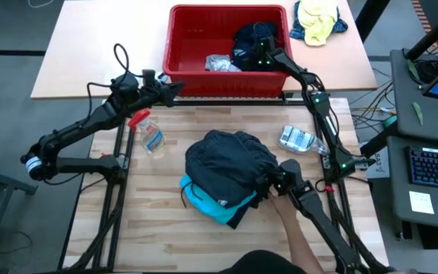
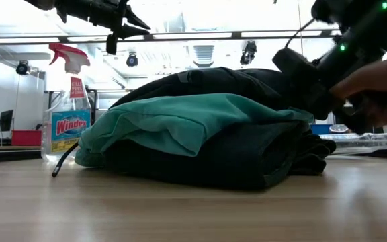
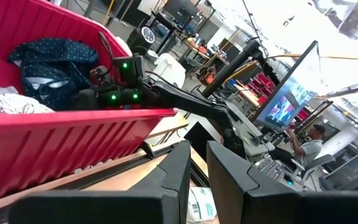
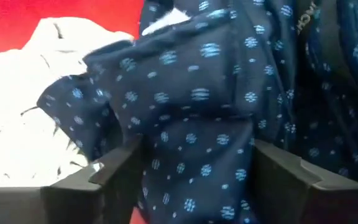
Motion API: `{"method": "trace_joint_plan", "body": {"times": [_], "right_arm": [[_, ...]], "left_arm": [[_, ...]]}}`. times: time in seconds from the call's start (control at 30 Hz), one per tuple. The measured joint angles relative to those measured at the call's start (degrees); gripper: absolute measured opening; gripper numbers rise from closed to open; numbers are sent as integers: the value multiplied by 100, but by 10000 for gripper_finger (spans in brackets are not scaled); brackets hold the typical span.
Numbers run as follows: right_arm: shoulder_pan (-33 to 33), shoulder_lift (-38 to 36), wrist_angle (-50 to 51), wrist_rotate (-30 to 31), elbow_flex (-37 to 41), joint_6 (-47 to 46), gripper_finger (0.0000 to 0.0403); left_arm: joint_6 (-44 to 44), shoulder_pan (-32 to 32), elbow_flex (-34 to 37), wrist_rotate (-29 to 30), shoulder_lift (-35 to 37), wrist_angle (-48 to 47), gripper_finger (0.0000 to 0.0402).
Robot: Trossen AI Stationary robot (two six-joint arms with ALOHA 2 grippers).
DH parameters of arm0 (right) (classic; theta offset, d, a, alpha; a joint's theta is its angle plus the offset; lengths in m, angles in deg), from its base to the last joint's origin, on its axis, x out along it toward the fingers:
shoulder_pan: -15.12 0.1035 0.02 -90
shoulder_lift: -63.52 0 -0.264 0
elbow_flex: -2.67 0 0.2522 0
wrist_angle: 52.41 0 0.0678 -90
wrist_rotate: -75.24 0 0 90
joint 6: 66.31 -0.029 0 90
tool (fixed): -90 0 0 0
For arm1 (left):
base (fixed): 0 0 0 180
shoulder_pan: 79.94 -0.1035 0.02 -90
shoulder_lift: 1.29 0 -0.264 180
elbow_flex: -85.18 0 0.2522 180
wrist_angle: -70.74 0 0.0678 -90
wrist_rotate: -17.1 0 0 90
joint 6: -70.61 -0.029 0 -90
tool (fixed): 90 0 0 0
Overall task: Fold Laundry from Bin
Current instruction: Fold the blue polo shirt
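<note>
- The right gripper point(image 1: 262, 55) is seen down inside the bin point(image 1: 192, 34), fingers point(image 4: 114, 177) spread either side of a fold of the navy dotted garment point(image 4: 204, 112) — nothing is pinched yet.
- The garment lies directly ahead of the fingers, bunched, no clear long axis; a light grey piece point(image 1: 220, 64) lies beside it.
- The left gripper point(image 1: 175, 88) is held outside the bin's near wall, fingers nearly pressed together, empty.
- Folded laundry point(image 1: 230, 171) is stacked mid-table.
- "Windex" is read on the spray bottle point(image 2: 68, 111).
</note>
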Motion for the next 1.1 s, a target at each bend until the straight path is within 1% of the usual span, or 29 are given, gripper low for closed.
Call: {"method": "trace_joint_plan", "body": {"times": [0.07,0.13,0.2,0.3,0.33,0.43,0.5,0.63,0.77,0.9,1.0,1.1], "right_arm": [[-23,48,-120,-47,-12,11,223],[-26,64,-221,-90,-14,76,186],[-26,66,-440,-90,-12,142,135],[-32,47,-767,-128,-3,123,42],[-36,25,-877,-130,1,110,28],[-44,-61,-1082,-170,23,-100,13],[-48,-140,-1225,-284,42,-283,11],[-149,-381,-1807,-853,51,-921,10],[-307,-816,-2999,-1441,40,-2083,9],[-404,-1109,-4323,-1764,34,-3381,9],[-442,-1370,-5263,-1991,40,-4143,9],[-419,-1837,-5766,-2325,38,-4718,9]], "left_arm": [[51,0,0,0,-24,4,38],[92,0,0,0,-55,2,38],[121,0,0,0,-92,2,38],[126,0,0,-2,-145,2,38],[126,0,0,-2,-159,3,38],[142,0,0,-2,-180,5,38],[142,0,0,-2,-182,7,38],[144,0,0,-2,-182,123,38],[148,0,0,-2,-182,455,38],[146,24,0,-2,-180,677,38],[146,33,0,-2,-178,821,38],[69,33,-14,-2,-180,1034,38]]}}
